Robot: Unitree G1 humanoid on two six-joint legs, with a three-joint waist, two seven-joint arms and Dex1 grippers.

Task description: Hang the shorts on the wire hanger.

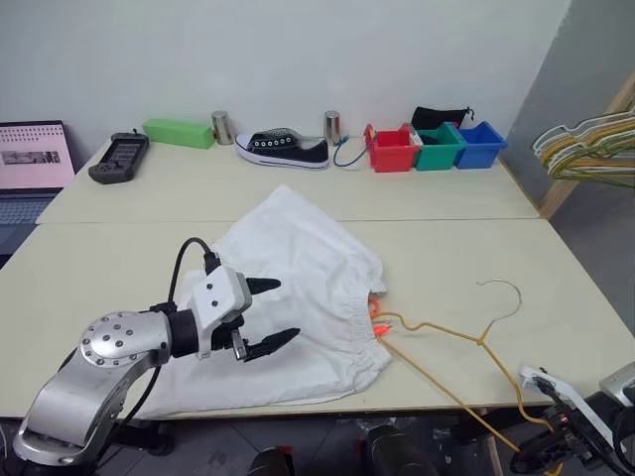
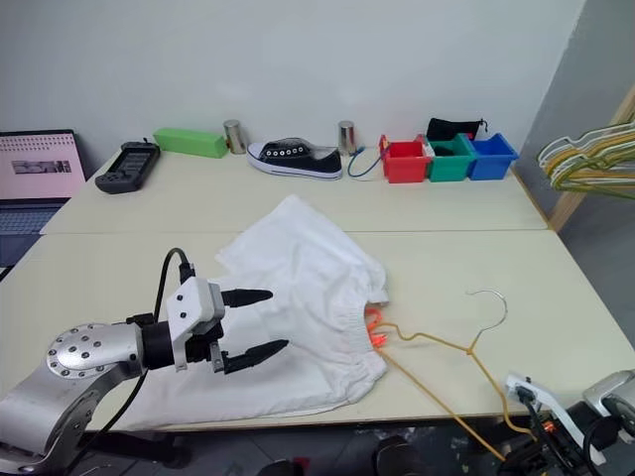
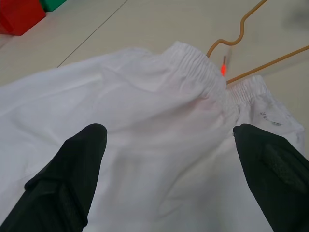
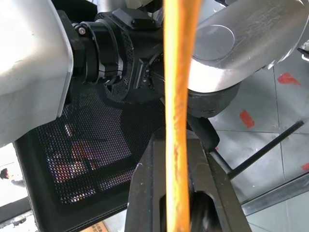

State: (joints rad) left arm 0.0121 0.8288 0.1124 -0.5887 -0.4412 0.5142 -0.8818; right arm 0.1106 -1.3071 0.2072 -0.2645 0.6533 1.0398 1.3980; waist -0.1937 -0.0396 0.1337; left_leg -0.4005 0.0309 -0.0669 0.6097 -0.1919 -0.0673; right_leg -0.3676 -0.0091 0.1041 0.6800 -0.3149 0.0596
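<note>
The white shorts [image 1: 310, 256] lie flat on the near table, with the gathered waistband toward the right and the orange-red drawstring tips [image 1: 377, 323] beside it. My left gripper [image 1: 287, 309] hovers open just above the fabric, its black fingers [image 3: 73, 180] spread wide over the cloth [image 3: 145, 96]. The yellow wire hanger [image 1: 448, 333] lies right of the waistband, one end tucked under it, hook [image 1: 504, 290] pointing away. One leg runs past the table's front edge. There my right gripper [image 1: 541, 451] is shut on the wire [image 4: 176, 121].
Along the far table stand a black-and-white shoe [image 1: 283, 149], red, green and blue bins [image 1: 437, 147], two metal cans [image 1: 222, 127], a green box [image 1: 179, 133] and a black handset [image 1: 120, 157]. A laptop [image 1: 30, 164] sits far left. A bunch of hangers [image 1: 590, 144] juts in at right.
</note>
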